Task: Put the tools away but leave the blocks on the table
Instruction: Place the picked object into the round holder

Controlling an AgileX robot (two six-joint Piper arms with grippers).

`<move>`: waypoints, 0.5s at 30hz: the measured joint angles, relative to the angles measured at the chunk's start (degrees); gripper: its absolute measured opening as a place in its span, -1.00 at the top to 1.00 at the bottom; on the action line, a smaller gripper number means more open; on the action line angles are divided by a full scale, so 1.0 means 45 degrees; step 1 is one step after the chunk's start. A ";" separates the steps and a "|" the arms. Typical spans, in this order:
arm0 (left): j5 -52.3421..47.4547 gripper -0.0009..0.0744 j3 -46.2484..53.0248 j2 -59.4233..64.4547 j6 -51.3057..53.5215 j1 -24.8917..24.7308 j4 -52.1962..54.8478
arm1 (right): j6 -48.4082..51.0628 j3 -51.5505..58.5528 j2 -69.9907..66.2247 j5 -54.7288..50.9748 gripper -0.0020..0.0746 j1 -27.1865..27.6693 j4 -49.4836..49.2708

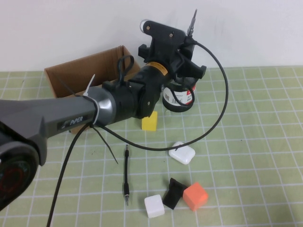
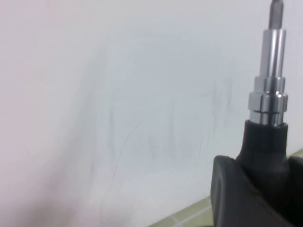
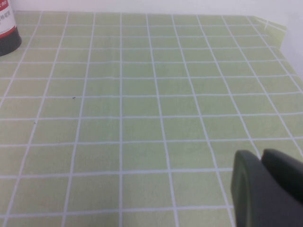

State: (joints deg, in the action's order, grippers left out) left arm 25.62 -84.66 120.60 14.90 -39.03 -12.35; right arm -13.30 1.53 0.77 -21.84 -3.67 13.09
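My left gripper [image 1: 185,41] is raised above the back of the table [image 1: 255,142], shut on the screwdriver [image 1: 192,22]. In the left wrist view its dark fingers [image 2: 236,189] clamp the black handle [image 2: 266,146], and the metal shaft [image 2: 271,80] points up against the white wall. A thin black pen-like rod [image 1: 126,175] lies on the table. The yellow block [image 1: 149,121] sits under the arm. The white block [image 1: 154,206] and the orange block [image 1: 195,196] sit at the front. My right gripper [image 3: 262,153] hovers over bare table, shut and holding nothing.
A black mesh holder with a red-and-white label [image 1: 179,97] [image 3: 7,28] stands under the left gripper. An open cardboard box [image 1: 85,71] sits at the back left. A white rounded case [image 1: 182,153] and a small black piece [image 1: 173,193] lie near the blocks.
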 joint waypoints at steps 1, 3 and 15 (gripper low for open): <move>-0.0115 0.51 0.0000 0.0000 0.0000 0.0004 0.0000 | 0.0000 0.0000 0.0000 0.0000 0.97 0.0000 0.0000; -0.0241 0.50 0.0000 0.0000 0.0021 0.0028 0.0000 | 0.0000 0.0000 0.0000 0.0000 0.97 0.0000 0.0000; -0.0298 0.21 -0.0022 0.0000 0.0054 0.0028 0.0000 | 0.0000 0.0000 0.0000 0.0000 0.97 0.0000 0.0000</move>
State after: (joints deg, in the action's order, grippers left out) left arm 24.28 -84.76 120.60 15.14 -38.91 -12.35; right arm -13.30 1.53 0.77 -21.84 -3.67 13.09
